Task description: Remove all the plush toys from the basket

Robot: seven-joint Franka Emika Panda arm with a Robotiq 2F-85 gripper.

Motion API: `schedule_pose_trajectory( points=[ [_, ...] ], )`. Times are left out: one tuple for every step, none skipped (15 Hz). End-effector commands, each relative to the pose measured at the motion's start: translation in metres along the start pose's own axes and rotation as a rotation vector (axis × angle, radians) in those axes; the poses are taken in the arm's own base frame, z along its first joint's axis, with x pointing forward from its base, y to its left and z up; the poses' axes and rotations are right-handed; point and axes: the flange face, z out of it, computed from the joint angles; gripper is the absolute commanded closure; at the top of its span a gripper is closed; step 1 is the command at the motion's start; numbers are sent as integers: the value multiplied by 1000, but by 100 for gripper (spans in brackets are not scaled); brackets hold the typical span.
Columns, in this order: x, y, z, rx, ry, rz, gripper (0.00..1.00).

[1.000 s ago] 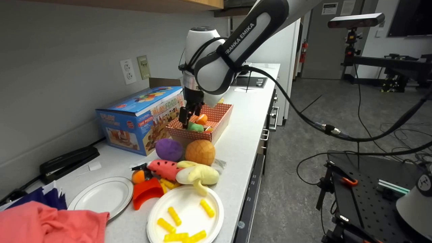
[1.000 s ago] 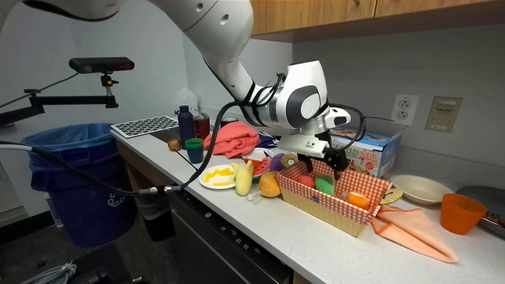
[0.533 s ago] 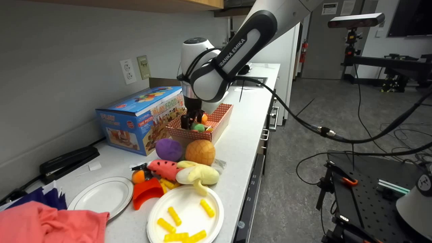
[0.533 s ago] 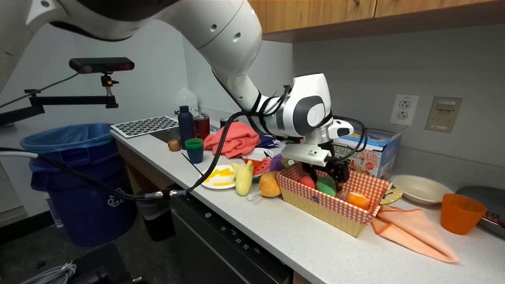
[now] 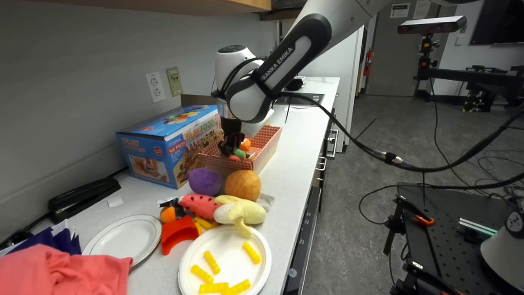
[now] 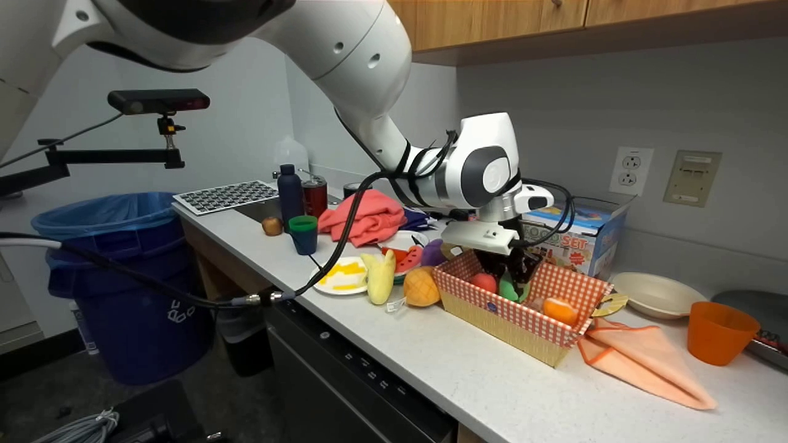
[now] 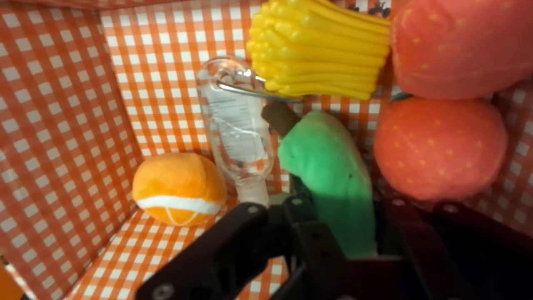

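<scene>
The gripper [image 7: 338, 196] is closed on the green toy [image 7: 331, 154], its dark, hard fingers [image 7: 312, 233] against either flank of the soft plush, down inside the basket [image 6: 492, 323]. The toy is smooth and tapering, with a stubby brown stem, and lies aslant in the wrist view. Just beside it are two rounded strawberries [image 7: 441, 150], red plush dotted with yellow. By the stem lie a clear plastic bottle [image 7: 237, 129] with a metal loop and some glossy, ridged yellow fries [image 7: 320, 54]. A roundish plush orange [image 7: 179, 185] with a white band rests near the bottle.

The basket has straw-like outer walls and a red-orange and white checked lining. Beyond its end, on the pale desk [image 6: 462, 369], are a round purple toy [image 5: 204, 181], a gridded amber toy [image 5: 242, 185], a spotted watermelon [image 5: 199, 205] and a half-peeled banana [image 5: 247, 212], which overlaps the rim of a white plate [image 5: 233, 267] in an exterior view. A printed cardboard box [image 5: 172, 141] stands beside the basket.
</scene>
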Motion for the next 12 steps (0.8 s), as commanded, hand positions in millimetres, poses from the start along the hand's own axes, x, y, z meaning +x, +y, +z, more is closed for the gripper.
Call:
schedule_pose_trajectory(
  points=[
    [7, -5, -45, -3, 82, 5, 97],
    [8, -8, -57, 6, 109, 1, 94],
    [9, -11, -73, 17, 142, -1, 96],
    [10, -16, -89, 31, 174, -15, 97],
    [10, -22, -103, 42, 205, -27, 95],
    [11, -30, -118, 53, 238, -47, 95],
    [11, -38, -129, 64, 264, -64, 95],
    [10, -50, -140, 78, 287, -87, 95],
    [9, -64, -150, 95, 311, -118, 95],
    [7, -77, -157, 108, 330, -147, 95],
    [5, -90, -164, 127, 351, -179, 95],
    [3, -107, -167, 146, 359, -211, 95]
  ],
)
